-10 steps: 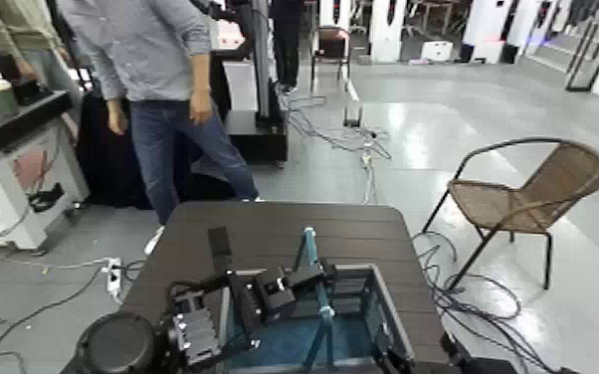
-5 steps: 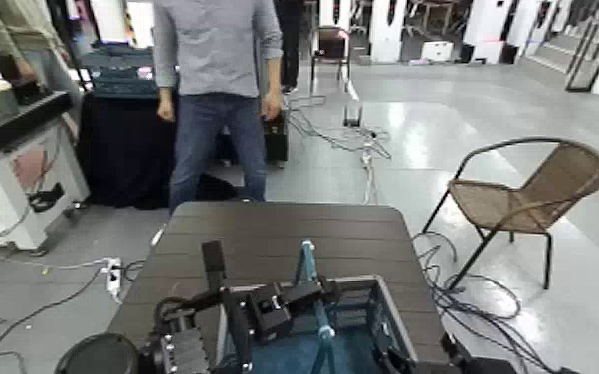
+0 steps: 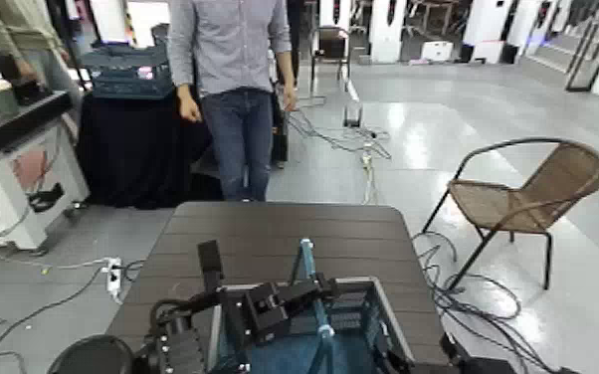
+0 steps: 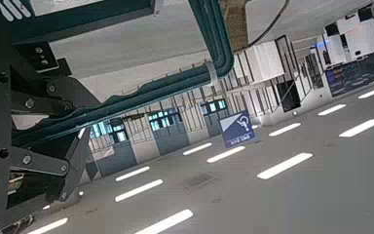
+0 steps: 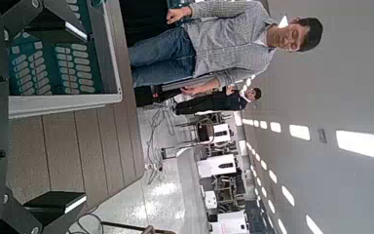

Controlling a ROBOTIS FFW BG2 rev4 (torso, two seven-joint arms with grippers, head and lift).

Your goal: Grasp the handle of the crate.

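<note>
**Left gripper at the teal handle, much of the crate cut off from sight**

The crate (image 3: pixel 378 308) sits at the near edge of the dark slatted table (image 3: pixel 284 234), and the lower frame edge of the head view cuts off its near half. Its thin teal handle (image 3: pixel 310 274) stands upright over the middle. The left gripper (image 3: pixel 308 290) reaches in from the left and sits right at the handle bar, partway up; its black body covers the fingertips, so I cannot tell whether the jaws are closed on the bar or merely beside it. The left wrist view shows only teal bars and black linkage against the ceiling, which does not settle it.

The right gripper is barely visible: just dark parts at the edges of its own wrist view, jaws not readable. That view does show the crate's slatted inside (image 5: pixel 54 54) and the table boards.

Beyond the far edge of the table stands a person (image 3: pixel 232 90) in a grey shirt and jeans, head cut off above. A wicker chair (image 3: pixel 527 199) stands to the right.
</note>
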